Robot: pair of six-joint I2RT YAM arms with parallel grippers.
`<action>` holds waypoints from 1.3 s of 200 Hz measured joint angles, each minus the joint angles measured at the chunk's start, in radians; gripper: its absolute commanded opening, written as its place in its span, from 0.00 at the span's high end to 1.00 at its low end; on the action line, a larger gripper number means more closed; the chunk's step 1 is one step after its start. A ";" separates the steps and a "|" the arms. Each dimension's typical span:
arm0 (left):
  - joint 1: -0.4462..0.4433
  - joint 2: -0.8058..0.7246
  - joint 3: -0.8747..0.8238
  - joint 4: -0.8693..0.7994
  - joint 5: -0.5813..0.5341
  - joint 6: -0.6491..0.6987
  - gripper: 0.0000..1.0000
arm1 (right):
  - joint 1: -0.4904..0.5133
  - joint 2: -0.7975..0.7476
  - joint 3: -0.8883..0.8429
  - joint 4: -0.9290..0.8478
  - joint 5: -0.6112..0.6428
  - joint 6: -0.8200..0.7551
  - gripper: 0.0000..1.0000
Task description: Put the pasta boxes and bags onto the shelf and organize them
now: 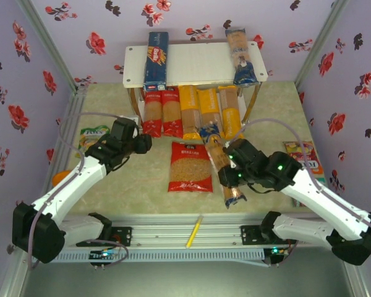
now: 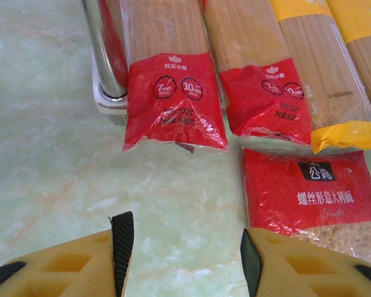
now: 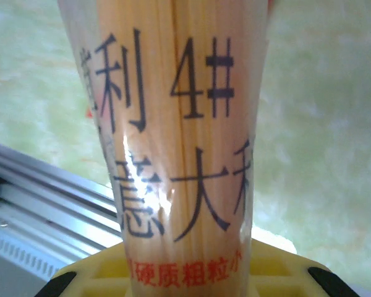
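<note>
The surface (image 1: 142,198) has open room mostly in its near half, on either side of the wide red bag (image 1: 190,166) lying at centre. The shelf (image 1: 198,62) stands at the far edge. Its top tier has a bare white stretch between the dark-blue box (image 1: 156,59) on the left and a blue-ended bag (image 1: 240,57) on the right, and I judge that the safest place to aim for. The lower tier looks crowded: a row of five long bags (image 1: 189,111) fills it nearly post to post, with their near ends sticking out over the surface.

My right pincer (image 1: 230,175) is clenched on a long spaghetti bag (image 1: 215,151) just right of the wide red bag. The far tip of this bag lies close to the protruding yellow ends. It is long and floppy, so if I swing or push it forward low, I expect that tip to catch those ends or the right post and skew the row. A loose hold could also let it slide.

My left pincer (image 2: 185,247) is released and holds nothing. It hovers just near of the two red-ended bags (image 2: 173,99), with the left post (image 2: 105,49) close by. A careless advance there would nudge them.

A yellow pen (image 1: 193,232) lies on the near rail, clear of both arms.
</note>
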 measured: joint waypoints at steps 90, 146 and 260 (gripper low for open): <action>0.044 -0.055 0.002 -0.023 0.010 0.003 0.49 | -0.050 0.370 0.717 0.077 0.265 -0.303 0.88; 0.077 -0.106 0.002 -0.044 0.018 0.007 0.48 | -0.250 0.639 1.038 0.105 0.320 -0.385 0.89; 0.122 -0.106 0.002 -0.077 0.041 0.011 0.48 | -0.404 0.881 1.199 0.143 0.199 -0.386 0.89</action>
